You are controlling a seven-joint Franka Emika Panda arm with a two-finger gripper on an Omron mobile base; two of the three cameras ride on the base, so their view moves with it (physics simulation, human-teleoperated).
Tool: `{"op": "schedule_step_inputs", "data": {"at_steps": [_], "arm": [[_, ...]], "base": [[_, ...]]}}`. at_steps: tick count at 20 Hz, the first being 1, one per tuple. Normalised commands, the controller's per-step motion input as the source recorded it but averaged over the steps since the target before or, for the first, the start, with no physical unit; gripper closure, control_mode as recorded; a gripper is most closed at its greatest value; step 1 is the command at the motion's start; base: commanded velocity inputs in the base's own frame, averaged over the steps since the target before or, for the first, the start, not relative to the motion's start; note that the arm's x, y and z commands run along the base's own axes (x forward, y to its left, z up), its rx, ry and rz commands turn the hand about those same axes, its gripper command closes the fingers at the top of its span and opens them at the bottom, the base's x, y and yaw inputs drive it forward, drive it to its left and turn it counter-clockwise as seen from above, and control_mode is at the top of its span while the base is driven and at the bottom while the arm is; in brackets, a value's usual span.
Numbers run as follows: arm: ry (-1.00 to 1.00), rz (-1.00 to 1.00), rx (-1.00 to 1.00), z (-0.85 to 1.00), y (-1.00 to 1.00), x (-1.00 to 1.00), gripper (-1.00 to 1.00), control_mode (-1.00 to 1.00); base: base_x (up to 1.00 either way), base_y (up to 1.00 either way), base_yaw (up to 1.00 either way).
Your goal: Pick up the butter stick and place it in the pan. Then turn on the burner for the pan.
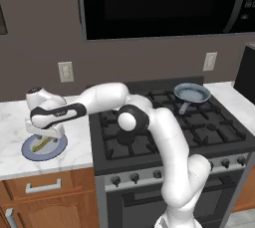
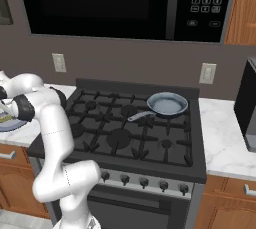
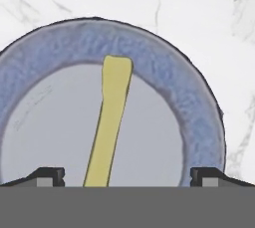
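Note:
The butter stick [image 3: 110,122], a thin yellowish bar, lies on a round blue plate [image 3: 164,72] on the marble counter left of the stove. Seen from the left base, the butter stick [image 1: 42,144] rests across the plate [image 1: 59,148]. My gripper [image 1: 46,136] hangs straight above it, open, with nothing between its fingers. In the hand view the gripper [image 3: 128,177] straddles the stick's near end, one fingertip [image 3: 50,176] on each side and well apart from it. The pan [image 1: 191,92] sits on the stove's back right burner, handle pointing forward; the right base view shows the pan [image 2: 167,104] too.
The black gas stove [image 1: 169,127] has a row of knobs [image 1: 134,177] along its front edge. A microwave [image 2: 125,3] hangs above it. Marble counter [image 1: 15,122] runs on both sides, with a dark appliance [image 2: 248,108] at the far right.

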Motion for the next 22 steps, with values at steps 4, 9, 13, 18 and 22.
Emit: {"op": "schedule_step_inputs", "data": {"at_steps": [4,9,13,18,22], "arm": [[0.0,0.0,0.0,0.0,0.11,0.07,-1.0,-1.0],[0.0,0.0,0.0,0.0,0.06,0.05,-1.0,-1.0],[0.0,0.0,0.0,-0.04,0.08,0.07,-1.0,-1.0],[0.0,0.0,0.0,-0.07,0.12,0.1,-1.0,-1.0],[0.01,0.0,0.0,-0.08,0.07,0.06,-1.0,-1.0]], "base": [[0.0,0.0,0.0],[0.0,0.0,0.0],[0.0,0.0,0.0],[0.0,0.0,0.0],[0.0,0.0,0.0]]}}
